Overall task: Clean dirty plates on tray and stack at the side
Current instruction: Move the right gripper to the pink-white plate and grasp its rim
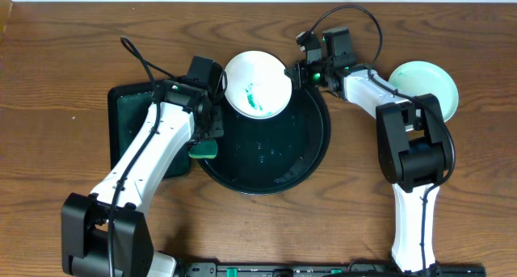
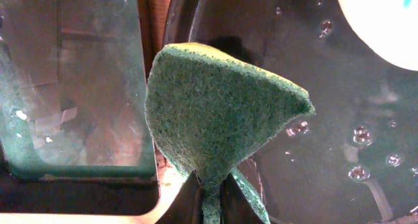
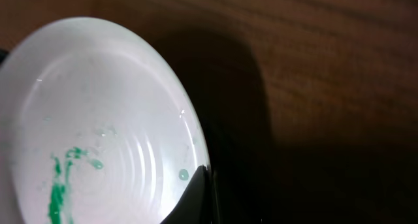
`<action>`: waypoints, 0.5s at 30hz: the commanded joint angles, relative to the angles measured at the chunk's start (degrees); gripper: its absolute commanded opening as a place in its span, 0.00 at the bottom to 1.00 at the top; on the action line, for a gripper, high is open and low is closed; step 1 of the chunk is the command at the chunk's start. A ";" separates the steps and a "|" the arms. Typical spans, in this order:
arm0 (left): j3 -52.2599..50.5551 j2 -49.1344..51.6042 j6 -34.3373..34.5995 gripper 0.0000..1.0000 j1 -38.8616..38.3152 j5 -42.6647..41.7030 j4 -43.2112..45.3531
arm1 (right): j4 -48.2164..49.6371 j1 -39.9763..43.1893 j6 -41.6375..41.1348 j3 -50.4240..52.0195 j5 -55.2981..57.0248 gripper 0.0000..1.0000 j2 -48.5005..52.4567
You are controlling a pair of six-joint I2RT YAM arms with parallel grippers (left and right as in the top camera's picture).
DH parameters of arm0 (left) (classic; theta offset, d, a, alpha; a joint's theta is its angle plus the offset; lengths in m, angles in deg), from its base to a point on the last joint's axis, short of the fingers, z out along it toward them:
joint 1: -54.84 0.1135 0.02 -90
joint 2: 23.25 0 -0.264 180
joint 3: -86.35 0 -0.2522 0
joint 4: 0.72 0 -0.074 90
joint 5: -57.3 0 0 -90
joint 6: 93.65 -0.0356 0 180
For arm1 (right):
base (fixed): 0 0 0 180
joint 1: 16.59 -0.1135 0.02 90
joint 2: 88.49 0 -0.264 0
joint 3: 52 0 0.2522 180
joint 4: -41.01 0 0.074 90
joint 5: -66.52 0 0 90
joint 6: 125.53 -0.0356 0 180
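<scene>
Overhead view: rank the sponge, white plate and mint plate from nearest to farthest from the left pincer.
1. The sponge: clamped in the left pincer, at the left rim of the tray.
2. The white plate: up and to the right, over the tray's far rim.
3. The mint plate: far right, off the tray.

white plate (image 1: 257, 85) smeared teal, mint plate (image 1: 432, 83), glossy black tray (image 1: 307, 148), green sponge (image 2: 215, 113), brown wood-grain table (image 1: 65, 51)
</scene>
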 commanded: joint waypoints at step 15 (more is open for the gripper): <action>1.31 0.42 -0.98 0.07 0.15 0.31 -0.13 | -32.94 -4.52 6.67 0.02 16.68 0.01 -14.16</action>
